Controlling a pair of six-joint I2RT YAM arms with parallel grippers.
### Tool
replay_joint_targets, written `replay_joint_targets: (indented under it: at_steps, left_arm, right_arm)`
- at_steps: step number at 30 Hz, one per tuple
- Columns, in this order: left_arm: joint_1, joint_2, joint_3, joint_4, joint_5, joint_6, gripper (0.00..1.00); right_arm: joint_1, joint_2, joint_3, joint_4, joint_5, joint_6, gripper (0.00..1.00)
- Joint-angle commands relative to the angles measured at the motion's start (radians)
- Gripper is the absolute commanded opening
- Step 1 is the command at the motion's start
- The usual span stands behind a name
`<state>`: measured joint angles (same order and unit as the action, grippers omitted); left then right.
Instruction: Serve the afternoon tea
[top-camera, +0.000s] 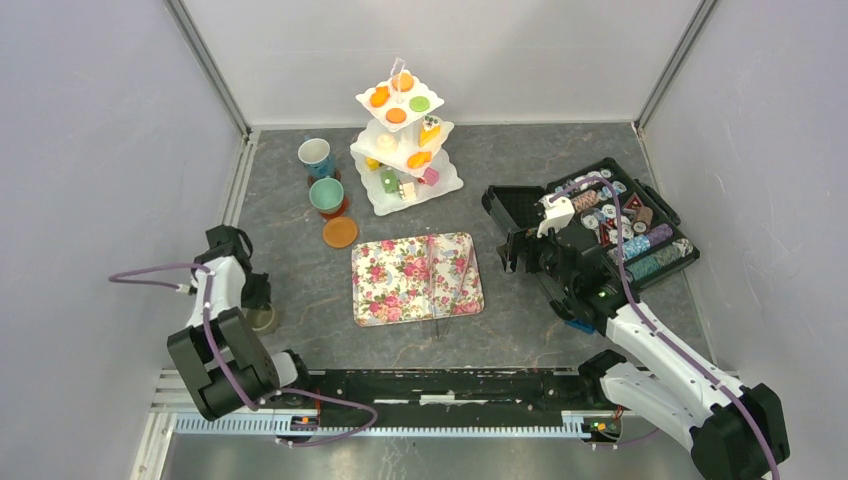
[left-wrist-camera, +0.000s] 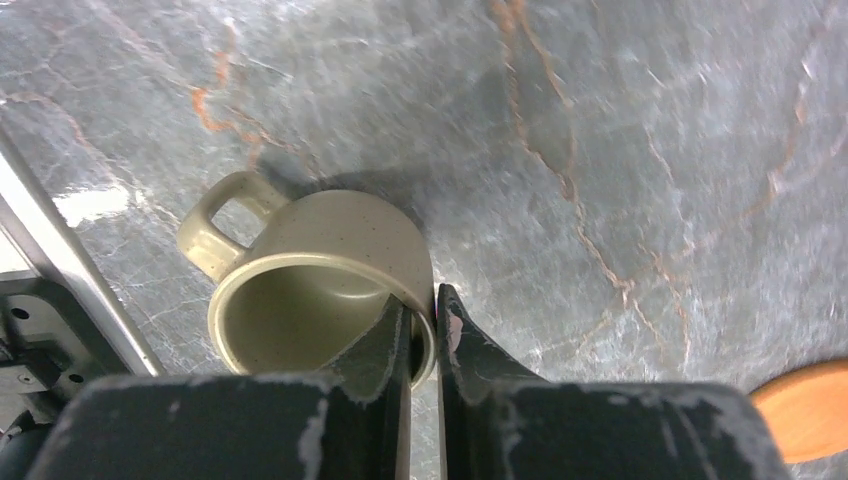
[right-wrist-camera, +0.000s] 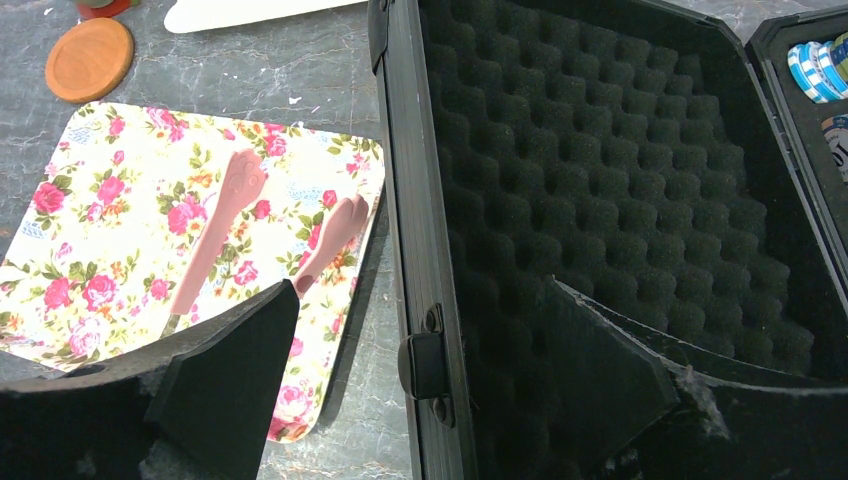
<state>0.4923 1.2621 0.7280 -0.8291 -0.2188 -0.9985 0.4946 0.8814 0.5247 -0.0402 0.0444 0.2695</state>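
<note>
Tan speckled cup (left-wrist-camera: 340, 240) — likely rigid, light, slick, chip-prone; left gripper (left-wrist-camera: 422, 305) pinches its rim wall, right gripper (right-wrist-camera: 420, 288) spread.

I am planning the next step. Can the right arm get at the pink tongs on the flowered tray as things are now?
Probably yes. The right gripper is open and empty above the black case at its lid edge, right beside the flowered tray. The pink tongs lie uncovered there, with nothing between.

Speckled tan cup (left-wrist-camera: 330, 260), orange saucer (top-camera: 340, 232), rose-patterned tray (top-camera: 400, 285), grey marbled table (left-wrist-camera: 600, 120), black case (right-wrist-camera: 405, 150).
</note>
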Motion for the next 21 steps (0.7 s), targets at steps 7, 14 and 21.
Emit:
replay_joint_targets:
  at_steps: [7,14,21]
  left_arm:
    - [-0.435,-0.029,0.175,-0.012,-0.204,-0.027,0.02]
    - [-0.688,0.198,0.423,-0.024,-0.260,0.129,0.02]
    - [-0.794,0.390,0.628,-0.044,-0.246,0.215,0.02]
  right_arm:
    - [0.001,0.003,0.008,-0.030,-0.017,0.033,0.98]
    - [0.001,-0.018,0.006,-0.040,-0.011,0.037,0.98]
    - [0.001,-0.037,-0.001,-0.046,-0.001,0.040,0.98]
